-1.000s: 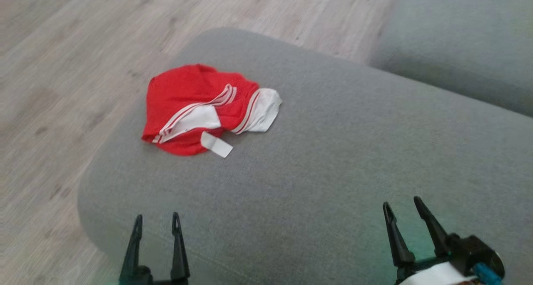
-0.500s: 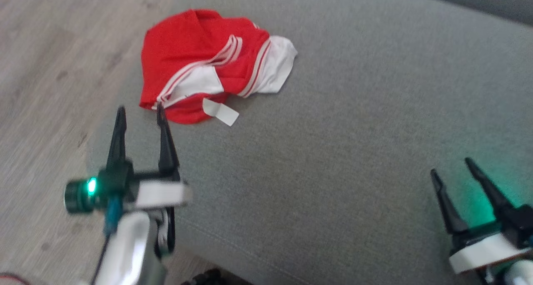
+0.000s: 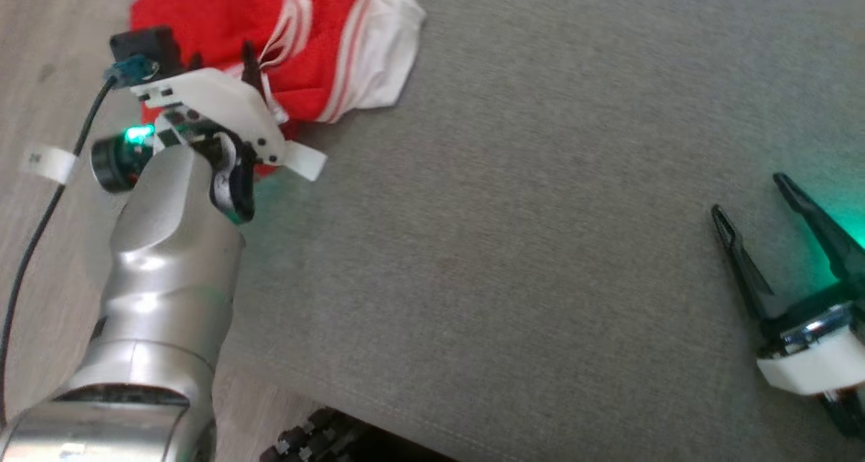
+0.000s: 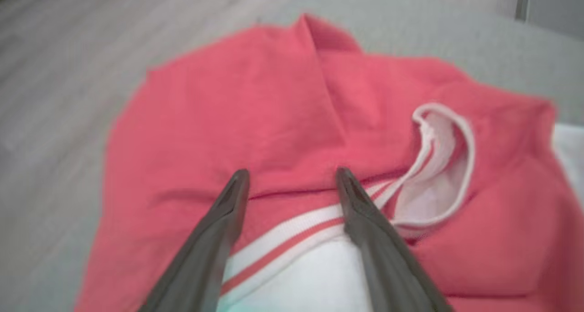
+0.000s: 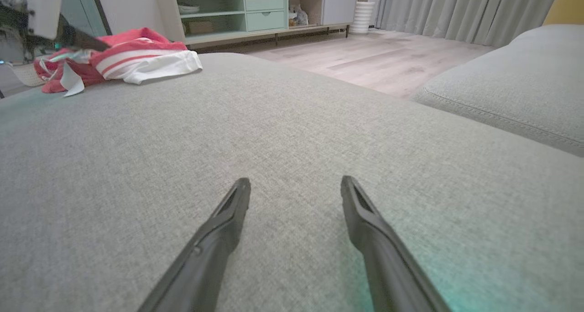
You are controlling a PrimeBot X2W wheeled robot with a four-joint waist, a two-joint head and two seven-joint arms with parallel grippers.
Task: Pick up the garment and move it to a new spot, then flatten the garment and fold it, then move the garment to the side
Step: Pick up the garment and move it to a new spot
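Note:
The garment (image 3: 324,30) is a crumpled red top with white panels and striped trim, lying at the far left end of the grey sofa cushion (image 3: 513,198). My left gripper (image 3: 223,55) is open and hangs over the garment's near part. In the left wrist view its fingers (image 4: 292,171) straddle the red cloth (image 4: 273,111) just above a white striped band, with nothing pinched between them. My right gripper (image 3: 750,195) is open over bare cushion at the lower right, far from the garment (image 5: 137,59). Its fingers (image 5: 295,180) hold nothing.
A white label (image 3: 304,159) sticks out from the garment's near edge. Wood floor (image 3: 40,30) lies left of the cushion, close to the garment. A second cushion (image 5: 511,84), a sideboard (image 5: 255,11) and curtains (image 5: 456,6) stand beyond.
The head camera has tilted and shifted. My left arm has reached forward from short of the garment's near edge to over the garment. Both grippers have stayed open.

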